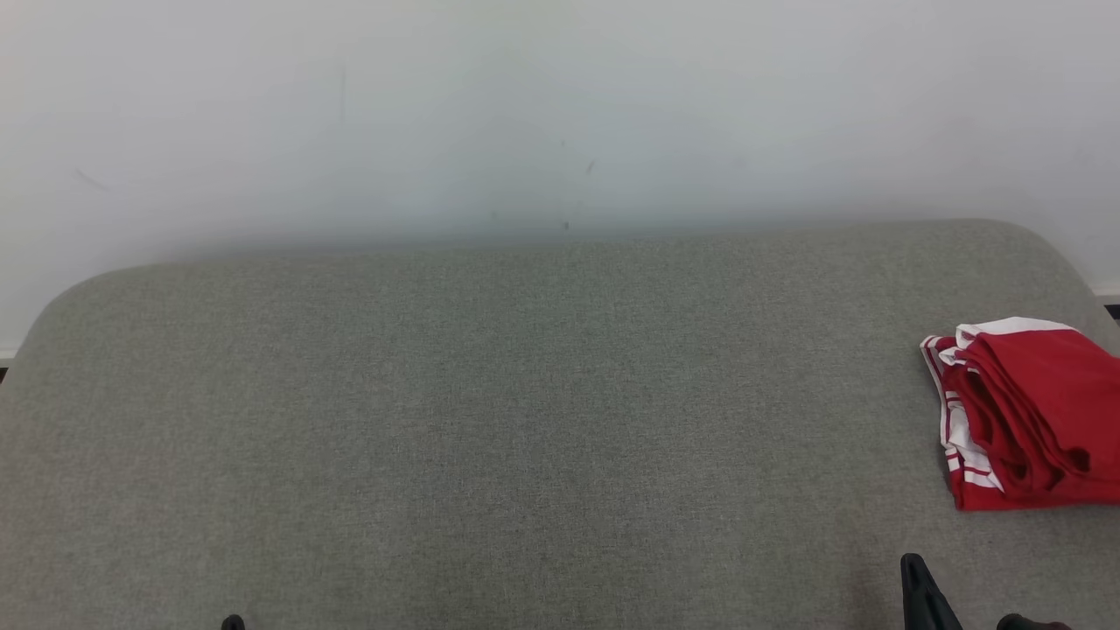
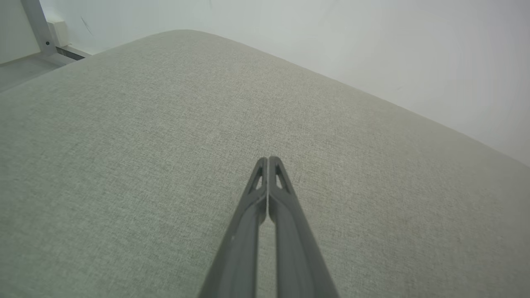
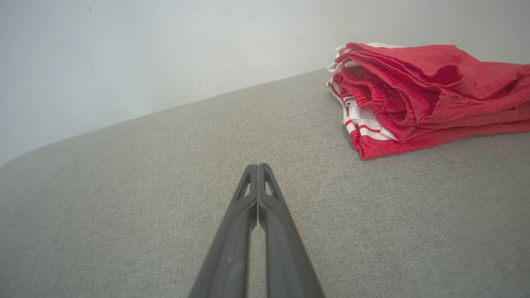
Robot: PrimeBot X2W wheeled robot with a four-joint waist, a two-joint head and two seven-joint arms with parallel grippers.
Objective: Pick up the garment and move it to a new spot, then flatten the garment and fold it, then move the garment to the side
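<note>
A red garment with white stripes (image 1: 1028, 416) lies folded in a thick stack at the right edge of the grey fabric surface (image 1: 525, 420). In the right wrist view the garment (image 3: 426, 97) sits ahead and to the right of my right gripper (image 3: 258, 166), which is shut with nothing in it and hovers apart from the cloth. Its dark tip (image 1: 913, 567) pokes up at the lower right of the head view. My left gripper (image 2: 268, 159) is shut and empty over bare fabric, far from the garment; its tip (image 1: 233, 622) just shows at the bottom left.
A pale wall (image 1: 560, 114) rises right behind the surface's rounded back edge. In the left wrist view a grey metal post (image 2: 37, 25) and a strip of floor (image 2: 20, 72) lie beyond the surface's far corner.
</note>
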